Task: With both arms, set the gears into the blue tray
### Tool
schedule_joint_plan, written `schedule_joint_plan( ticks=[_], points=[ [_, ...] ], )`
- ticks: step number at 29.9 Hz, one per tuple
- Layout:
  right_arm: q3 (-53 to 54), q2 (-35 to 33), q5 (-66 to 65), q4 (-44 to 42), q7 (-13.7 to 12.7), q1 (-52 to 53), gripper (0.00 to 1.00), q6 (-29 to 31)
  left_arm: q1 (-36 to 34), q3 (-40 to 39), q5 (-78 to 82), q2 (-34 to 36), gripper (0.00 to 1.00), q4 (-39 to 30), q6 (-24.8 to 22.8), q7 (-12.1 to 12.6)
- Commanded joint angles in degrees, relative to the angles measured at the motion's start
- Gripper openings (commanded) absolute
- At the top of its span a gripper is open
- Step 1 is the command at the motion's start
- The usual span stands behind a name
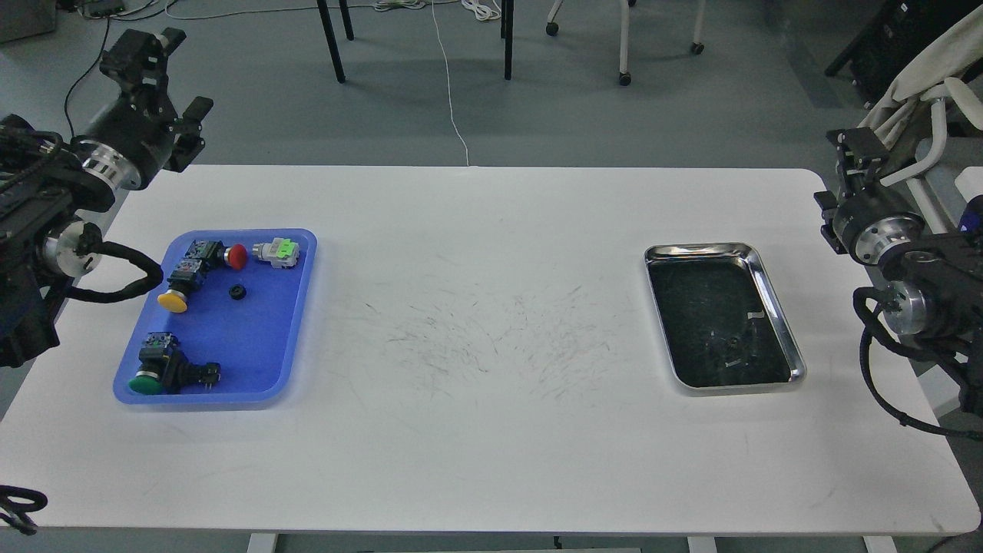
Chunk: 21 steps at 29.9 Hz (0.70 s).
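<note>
I am holding both arms off the worktop [491,346]: left pincer [165,77] spread wide, right pincer [848,173] unclear; one gear [237,292] is sitting in the blue tray [288,307].

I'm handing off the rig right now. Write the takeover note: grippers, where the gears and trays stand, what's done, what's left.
Left gripper: open, empty, raised off the table's far-left corner.
Right gripper: off the right edge, state unclear.
Blue tray: one gear inside, among four push-buttons.
Steel tray: dark inside; whether any gears remain there cannot be told.
Left: check the steel tray, move any gears across.
</note>
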Motion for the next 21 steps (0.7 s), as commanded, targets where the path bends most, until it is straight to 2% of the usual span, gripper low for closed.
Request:
schedule_joint_plan(
  ticks=[1, 2, 7, 10, 14, 16, 19, 21],
  points=[
    [0.07, 0.11, -0.62, 0.14, 0.01, -0.15, 0.97, -0.01, 1.34, 0.02, -0.52, 0.04, 0.97, 0.76, 0.61, 0.00],
    [0.07, 0.02, -1.06, 0.05, 0.01, -0.15, 0.97, -0.01, 1.52, 0.02, -0.52, -0.22, 0.98, 1.55, 2.18, 0.00],
    [0.07, 0.11, -1.41, 0.05, 0.01, -0.15, 0.97, -0.01, 3.80, 0.19, 0.27, -1.98, 0.98, 1.91, 15.97, 0.00],
    [0.07, 0.20, -1.41, 0.14, 0.01, -0.15, 0.97, -0.01, 4.59, 0.19, -0.17, -1.29, 0.98, 0.69, 16.17, 0.00],
    [0.07, 0.11, -1.41, 0.14, 0.01, -0.32, 0.97, -0.01, 5.74, 0.19, 0.18, -0.84, 0.98, -0.37, 19.68, 0.00],
    [0.07, 0.11, -1.41, 0.14, 0.01, -0.33, 0.97, -0.01, 6.18, 0.19, 0.36, 2.04, 0.98, -4.39, 15.93, 0.00],
    [-0.01, 0.02, -1.41, 0.14, 0.09, -0.33, 0.97, -0.01, 5.83, -0.77, -0.60, 10.38, 0.98, -15.63, 4.86, 0.00],
    [-0.01, 0.02, -1.50, 0.14, 0.09, -0.33, 0.97, -0.01, 5.39, -0.86, -0.35, 12.95, 0.98, -18.73, 2.82, 0.00]
  ],
)
